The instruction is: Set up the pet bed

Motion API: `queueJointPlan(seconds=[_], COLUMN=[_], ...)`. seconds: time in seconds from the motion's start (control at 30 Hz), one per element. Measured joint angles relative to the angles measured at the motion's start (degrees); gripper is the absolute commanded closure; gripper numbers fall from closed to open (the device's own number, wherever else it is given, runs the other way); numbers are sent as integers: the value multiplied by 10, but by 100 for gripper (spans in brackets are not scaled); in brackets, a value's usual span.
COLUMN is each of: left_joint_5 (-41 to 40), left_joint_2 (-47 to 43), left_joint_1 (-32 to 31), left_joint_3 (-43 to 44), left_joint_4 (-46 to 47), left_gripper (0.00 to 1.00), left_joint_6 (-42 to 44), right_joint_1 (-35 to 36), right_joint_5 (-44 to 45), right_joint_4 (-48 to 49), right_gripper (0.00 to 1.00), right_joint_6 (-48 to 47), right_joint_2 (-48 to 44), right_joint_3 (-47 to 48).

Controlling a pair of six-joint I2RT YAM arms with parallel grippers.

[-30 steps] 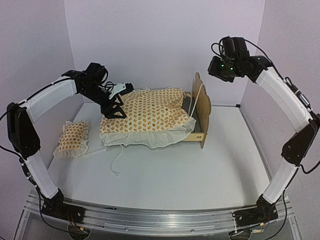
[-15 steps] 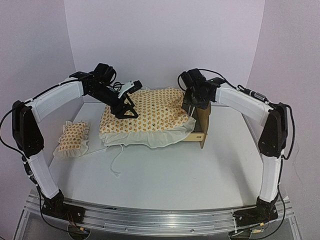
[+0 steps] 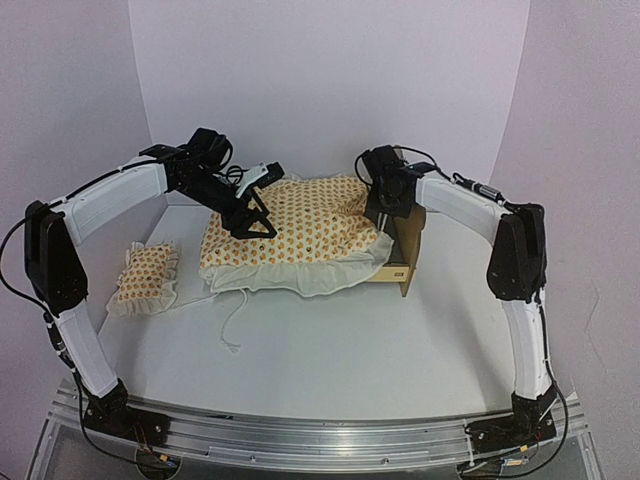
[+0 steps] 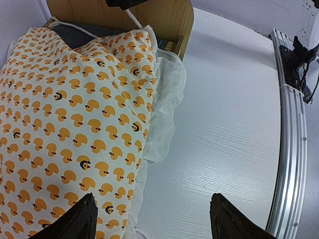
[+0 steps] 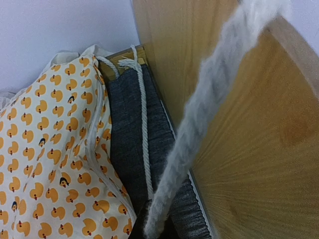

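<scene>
White tabletop: I judge the duck-print bedding lies on the bed frame, the pillow waits by the left edge; left gripper wide, right gripper pinching the cord.

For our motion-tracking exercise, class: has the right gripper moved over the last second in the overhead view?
Yes. The right gripper has swung down and leftward, from high above the headboard to its top edge.

**Q:** what are the arms up to?

**A:** left arm reaches in, elbow high, left gripper tilted down with its jaws spread wide. Right arm stretches inward, right gripper pinched tight on a white cord.
</scene>
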Motion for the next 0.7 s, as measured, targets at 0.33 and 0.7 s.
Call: queueJointPlan(seconds=[0.33,0.7], left_joint_5=[15,51], left_joint_2=[0,59], left_joint_1=[0,-61], left_joint_3=[0,21], left_joint_4=[-1,46], left_gripper=[21,15], left_joint_6=[2,22], right_joint_1=[76,216], right_joint_5=[1,32], right_joint_4=[42,64], right_gripper=[100,100], right_joint_6=[-82,67], right_joint_2=[-149,-295], right_joint_3=[-108,-250])
